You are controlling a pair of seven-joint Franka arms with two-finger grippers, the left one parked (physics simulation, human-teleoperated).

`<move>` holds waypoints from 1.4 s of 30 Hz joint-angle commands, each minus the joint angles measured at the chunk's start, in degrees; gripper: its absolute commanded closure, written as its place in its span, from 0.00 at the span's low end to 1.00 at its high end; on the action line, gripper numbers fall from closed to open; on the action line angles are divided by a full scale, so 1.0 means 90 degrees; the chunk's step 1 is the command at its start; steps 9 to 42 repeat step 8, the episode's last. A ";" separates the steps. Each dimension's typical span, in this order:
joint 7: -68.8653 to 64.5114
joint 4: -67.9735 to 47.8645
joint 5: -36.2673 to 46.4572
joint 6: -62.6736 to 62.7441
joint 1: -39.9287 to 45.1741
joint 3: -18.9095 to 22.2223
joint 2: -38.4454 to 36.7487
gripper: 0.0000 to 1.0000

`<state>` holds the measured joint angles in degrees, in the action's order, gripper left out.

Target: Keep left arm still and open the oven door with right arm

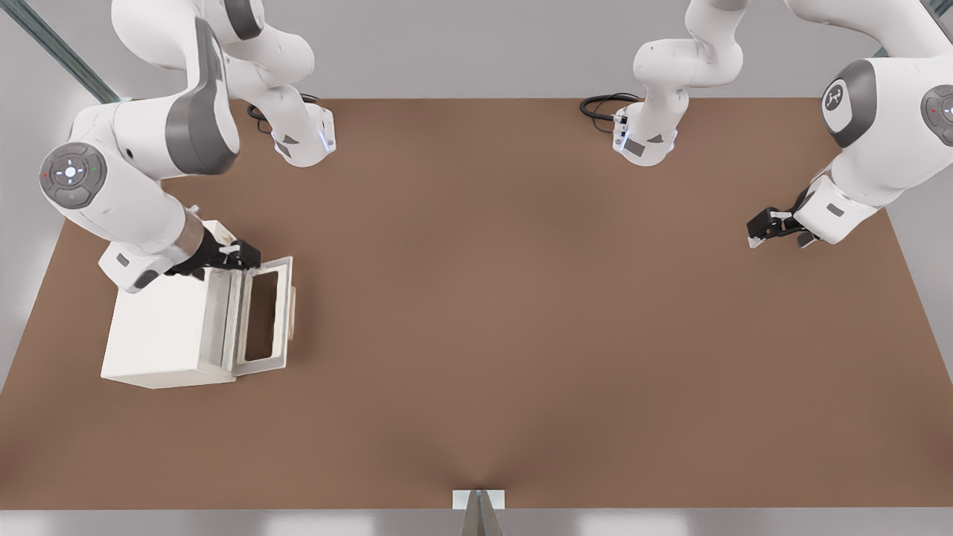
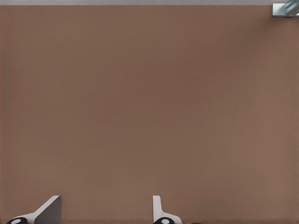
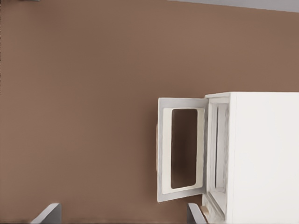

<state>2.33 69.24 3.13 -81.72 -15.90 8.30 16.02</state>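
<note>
White jointed right arm [image 1: 126, 186] with broad grey band and glowing button disc, front view's left. Its black gripper [image 1: 237, 255] sits just above the top edge of the small cream-white box oven [image 1: 160, 331], at the opening's upper corner near the door's top rim. In the wrist view the fingers [image 3: 46, 213] stand wide apart, nothing between them. Cream-framed oven door [image 1: 266, 314] with dark glass window hangs swung partly open, hinged at the bottom, tilted outward toward the front view's right; pale tan bar handle [image 1: 292, 313] on its outer face. Oven rests on a plain brown tabletop [image 1: 521, 313], front view's left side. Grey walls [image 1: 461, 45] around the table.
</note>
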 commanded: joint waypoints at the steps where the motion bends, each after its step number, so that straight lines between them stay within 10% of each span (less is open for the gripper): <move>1: -0.1295 -0.0008 0.0092 0.0164 0.0028 0.0006 -0.0003 0.00; 42: -0.1295 -0.0008 0.0082 0.0144 0.0018 0.0006 0.0007 0.00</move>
